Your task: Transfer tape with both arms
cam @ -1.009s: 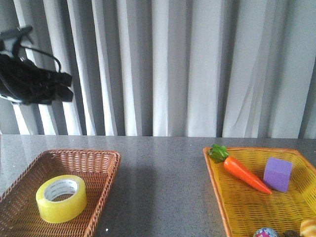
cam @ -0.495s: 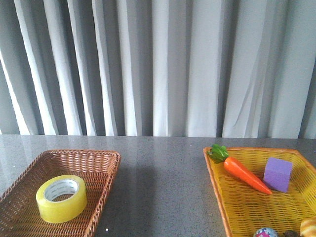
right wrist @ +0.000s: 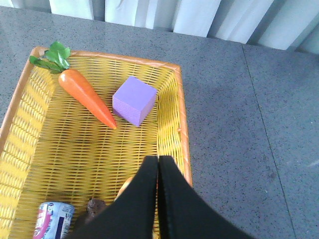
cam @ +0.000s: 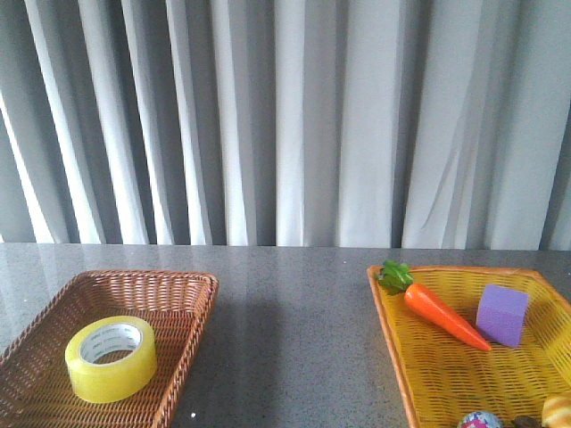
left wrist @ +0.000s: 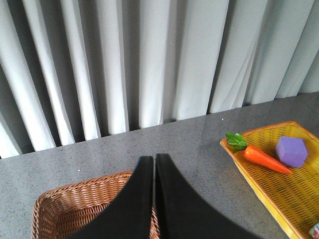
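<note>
Tape: the tape [cam: 111,358] lies flat in the brown wicker basket [cam: 183,339], open core facing up, at the near left of the tabletop [cam: 294,339] in the front view.
Tape look: a wide band of translucent yellow, glossy on the outer wall, wound round a white inner core with faint printing on it; the ring sits whole and round, with nothing touching it.
Brown basket: woven rim, shallow, only the tape inside as far as the front view shows; the left wrist view catches its far rim [left wrist: 75,199] just past the fingers.
Left end effector: the left end effector [left wrist: 154,164] hangs above the brown basket with its two black fingers pressed together, only a thin seam between them, holding nothing.
Right end effector: the right end effector [right wrist: 158,167] is over the near edge of the yellow basket [right wrist: 182,124], fingers together too, empty.
Yellow basket: at the right of the tabletop, well apart from the brown one; near its front sit a printed can [right wrist: 52,220] and some small items too hidden to name.
Further in: an orange toy carrot [cam: 437,312] with green leaves lies slantwise, and a purple cube [cam: 501,314] sits just beside its tip.
Beyond: grey speckled tabletop, then pale pleated curtains [cam: 285,116].
</note>
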{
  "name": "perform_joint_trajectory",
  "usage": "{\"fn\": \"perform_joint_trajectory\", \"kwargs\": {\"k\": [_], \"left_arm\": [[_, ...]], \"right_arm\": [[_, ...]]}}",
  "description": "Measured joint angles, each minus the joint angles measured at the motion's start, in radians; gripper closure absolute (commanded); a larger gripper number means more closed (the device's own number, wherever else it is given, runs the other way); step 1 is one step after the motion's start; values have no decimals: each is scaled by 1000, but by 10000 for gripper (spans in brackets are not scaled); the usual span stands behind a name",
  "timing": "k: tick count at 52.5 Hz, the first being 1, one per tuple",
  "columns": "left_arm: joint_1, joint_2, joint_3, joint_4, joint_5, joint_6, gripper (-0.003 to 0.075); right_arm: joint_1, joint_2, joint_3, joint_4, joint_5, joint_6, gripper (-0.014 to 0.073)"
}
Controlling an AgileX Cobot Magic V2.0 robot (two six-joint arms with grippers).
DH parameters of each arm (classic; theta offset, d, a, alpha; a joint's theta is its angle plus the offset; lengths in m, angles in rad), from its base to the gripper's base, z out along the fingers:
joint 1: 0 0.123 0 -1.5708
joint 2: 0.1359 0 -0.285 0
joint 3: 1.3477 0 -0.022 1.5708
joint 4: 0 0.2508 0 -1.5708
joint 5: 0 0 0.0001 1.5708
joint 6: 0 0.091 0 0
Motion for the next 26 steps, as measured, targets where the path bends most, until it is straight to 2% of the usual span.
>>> {"fn": "perform_joint_trajectory", "kwargs": {"k": [6, 13, 19, 26], "left_arm": [[0, 5, 0, 14, 0, 0, 728], [0, -63, 68, 117, -5, 0, 728], [0, -235, 259, 196, -54, 0, 728], [0, -503, 617, 298, -230, 0, 727]], "right_arm": [[0, 0, 0, 0, 0, 0, 602], [0, 0, 0, 0, 0, 0, 602], [0, 0, 0, 0, 0, 0, 602], [0, 0, 0, 0, 0, 0, 602]]}}
